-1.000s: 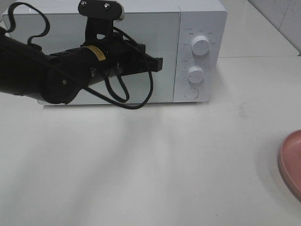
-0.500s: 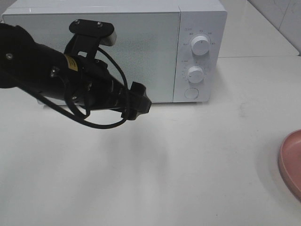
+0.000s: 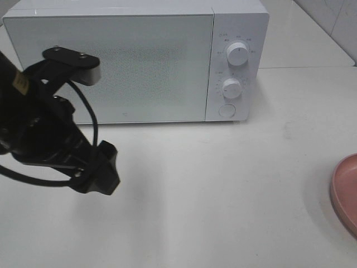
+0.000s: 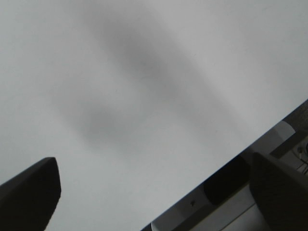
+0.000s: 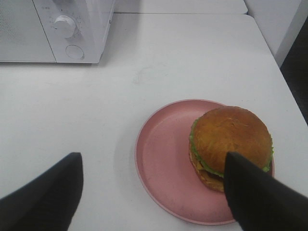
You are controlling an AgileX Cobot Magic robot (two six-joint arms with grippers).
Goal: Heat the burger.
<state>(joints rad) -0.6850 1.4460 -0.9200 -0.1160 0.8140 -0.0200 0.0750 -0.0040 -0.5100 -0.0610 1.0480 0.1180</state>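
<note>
worktop stock, microwave shut

microwave [image 3: 136, 61]: white, at the back edge of the white worktop [image 3: 223, 190], door closed, two round dials [image 3: 238, 54] and a round button [image 3: 227, 110] down its right-hand panel.

plate [image 5: 166, 159]: pink, round, near the right edge of the worktop; only a sliver shows in the high view.

burger [image 5: 231, 144]: golden-brown bun, green lettuce frill, yellow cheese; sits on the plate, off-centre, toward the side away from the microwave.

left gripper [image 4: 154, 192]: black, over bare worktop in front of the microwave's left end, well apart from the plate; fingers spread wide, nothing between them.

right gripper [image 5: 154, 192]: above the plate's near side; fingers apart, empty, one finger [image 5: 260, 197] overlapping the burger's edge in the wrist view; not touching it.
</note>
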